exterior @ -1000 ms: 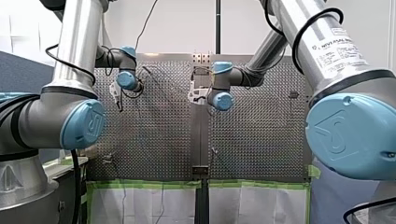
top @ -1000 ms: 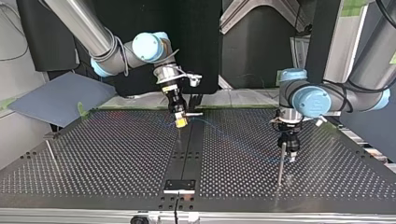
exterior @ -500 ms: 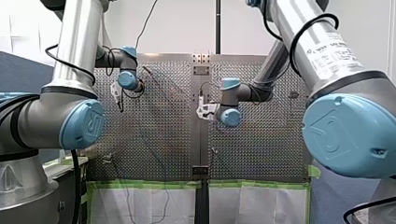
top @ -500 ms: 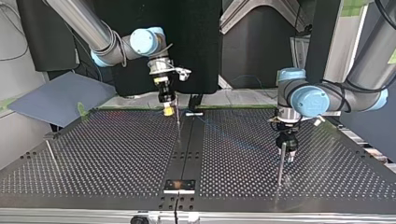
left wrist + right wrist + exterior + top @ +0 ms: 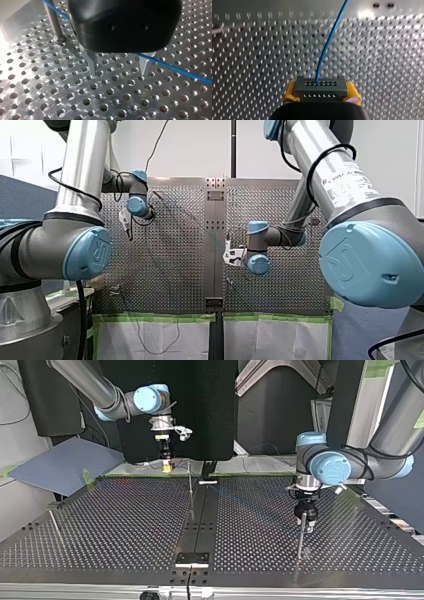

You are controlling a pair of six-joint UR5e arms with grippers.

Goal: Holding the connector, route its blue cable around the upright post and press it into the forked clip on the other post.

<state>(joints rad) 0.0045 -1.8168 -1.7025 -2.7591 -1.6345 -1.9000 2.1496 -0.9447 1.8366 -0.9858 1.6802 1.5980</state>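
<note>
Item: my right gripper [image 5: 322, 94], its yellow pads [image 5: 289, 92] clamped from both sides on a dark grey rectangular connector [image 5: 320, 85] with rows of small holes; the connector sits square between the pads, clear of the perforated metal wall panel ahead. Item: thin blue cable [image 5: 329, 42], which leaves the connector's holed face and runs straight ahead of this gripper, out over the panel. Item: my left gripper [image 5: 118, 73], black body, two bare metal fingers [image 5: 90, 62] standing apart with nothing gripped between them, tips close over the panel's holes. The same cable runs by this gripper: it crosses a slim upright metal post [image 5: 53, 21] just off to one side of the fingers, passes behind the black body and comes out at the far finger; whether it touches that finger cannot be told. Item: second slim upright post [image 5: 190, 491], seen in the top view near my right gripper but apart from it. Item: third thin post [image 5: 54, 525], well apart from both grippers
</note>
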